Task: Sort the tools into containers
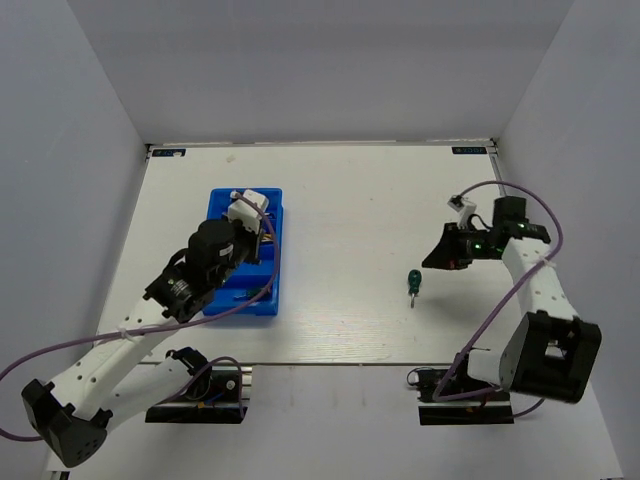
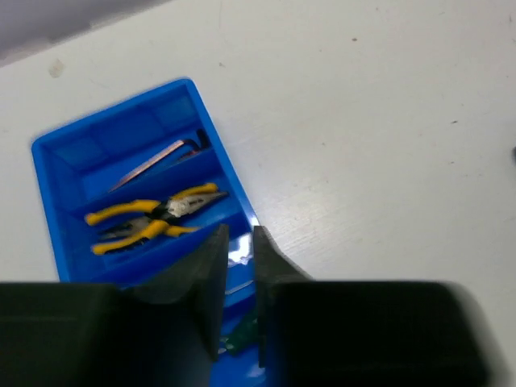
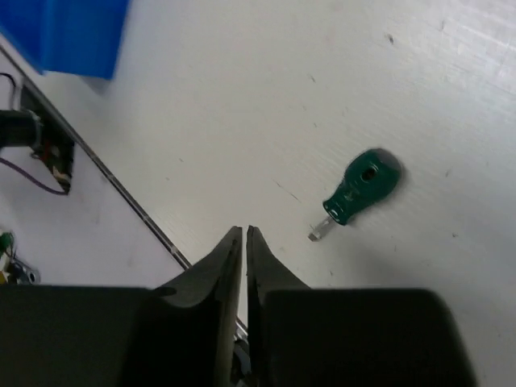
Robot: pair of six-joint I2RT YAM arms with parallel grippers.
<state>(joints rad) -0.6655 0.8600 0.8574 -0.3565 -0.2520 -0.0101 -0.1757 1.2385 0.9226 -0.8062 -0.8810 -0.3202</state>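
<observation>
The blue bin (image 1: 266,308) lies at the table's left, under my left arm. In the left wrist view its compartments (image 2: 50,211) hold thin hex keys (image 2: 157,161) and yellow-handled pliers (image 2: 153,218). A green screwdriver (image 2: 242,334) lies in the compartment below my left gripper (image 2: 239,234). That gripper is shut with only a slim gap, and nothing is in it. A second green-handled screwdriver (image 1: 412,280) (image 3: 360,189) lies loose on the table. My right gripper (image 1: 433,260) (image 3: 244,230) hangs just to its right, shut and empty.
White walls close the table on three sides. Purple cables (image 1: 505,300) loop along both arms. The arm mounts (image 1: 200,388) stand beyond the near table edge (image 1: 330,362). A corner of the blue bin (image 3: 68,32) shows at the top left of the right wrist view.
</observation>
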